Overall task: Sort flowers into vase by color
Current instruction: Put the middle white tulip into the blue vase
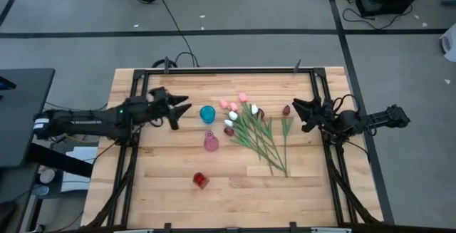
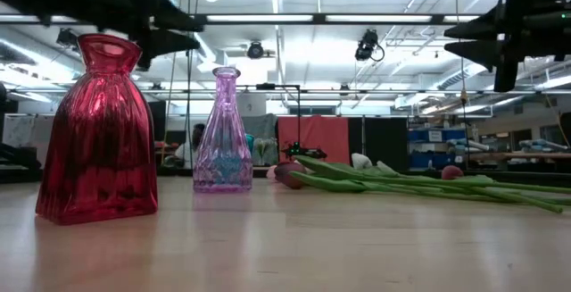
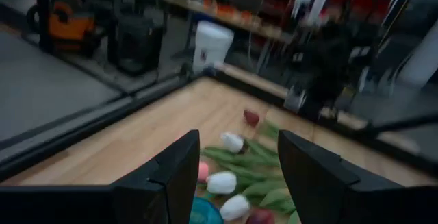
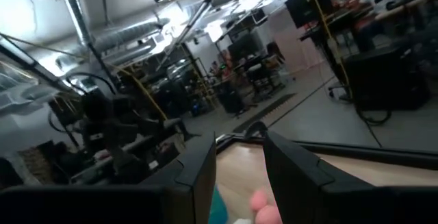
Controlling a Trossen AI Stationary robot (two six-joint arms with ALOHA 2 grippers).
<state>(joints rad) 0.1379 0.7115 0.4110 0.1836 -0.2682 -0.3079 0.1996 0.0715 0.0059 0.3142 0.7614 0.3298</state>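
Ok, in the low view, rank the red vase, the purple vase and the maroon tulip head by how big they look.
1. red vase, though it stands nearest the camera, which inflates it
2. purple vase
3. maroon tulip head, far smaller

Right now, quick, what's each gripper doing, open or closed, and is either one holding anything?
Left gripper: open, holding nothing, up beside the blue vase.
Right gripper: open, holding nothing, up beside the flowers.

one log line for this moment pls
left end effector: open, empty, beside teal vase | right end effector: open, empty, near maroon tulip | flowers: all on table | vases: empty
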